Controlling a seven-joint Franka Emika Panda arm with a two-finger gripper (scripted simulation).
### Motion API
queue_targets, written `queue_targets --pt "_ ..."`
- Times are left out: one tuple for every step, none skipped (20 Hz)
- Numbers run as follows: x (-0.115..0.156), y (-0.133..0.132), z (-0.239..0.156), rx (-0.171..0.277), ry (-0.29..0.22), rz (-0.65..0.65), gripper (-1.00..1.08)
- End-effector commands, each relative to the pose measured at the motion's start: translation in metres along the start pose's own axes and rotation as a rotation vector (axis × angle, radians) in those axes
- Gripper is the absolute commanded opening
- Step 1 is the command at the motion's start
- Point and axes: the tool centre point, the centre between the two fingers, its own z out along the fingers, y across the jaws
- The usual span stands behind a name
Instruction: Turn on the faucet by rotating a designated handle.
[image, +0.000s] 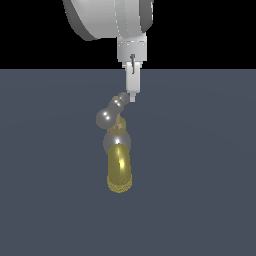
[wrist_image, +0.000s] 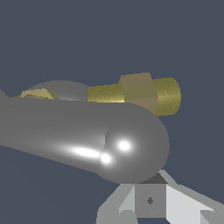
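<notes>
Our gripper (image: 132, 95) touches the handle (image: 114, 110) right at its fingertips; whether it's clenched, we cannot tell. Pushing this rounded bulb risks slipping off, leaving the faucet (image: 119, 165) unturned.

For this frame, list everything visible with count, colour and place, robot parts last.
faucet: one, round silver-grey body with a brass stem, standing mid-scene on the floor.
spout: one, shiny gold-brass, curving from the body toward the exterior camera.
handle: one, silver-grey crossbar with rounded bulb ends, atop the stem, tilted; its far end sits at the fingertips.
floor: one, flat slate-grey surface filling the lower part of the exterior view.
arm: one, white-grey, entering from above.
end effector: one, white, pointing down at the handle's far end; whether it is open or shut cannot be told.
</notes>
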Motion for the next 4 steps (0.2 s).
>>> queue_targets --pt "0.073 -0.002 -0.004 0.004 0.026 -0.084 -1.00" --pt "0.081 -0.001 -0.004 0.003 0.027 -0.087 -1.00" --pt "0.089 -0.001 -0.005 0.003 0.028 -0.090 -1.00" --pt "0.089 -0.001 -0.005 0.003 0.028 -0.090 -1.00"
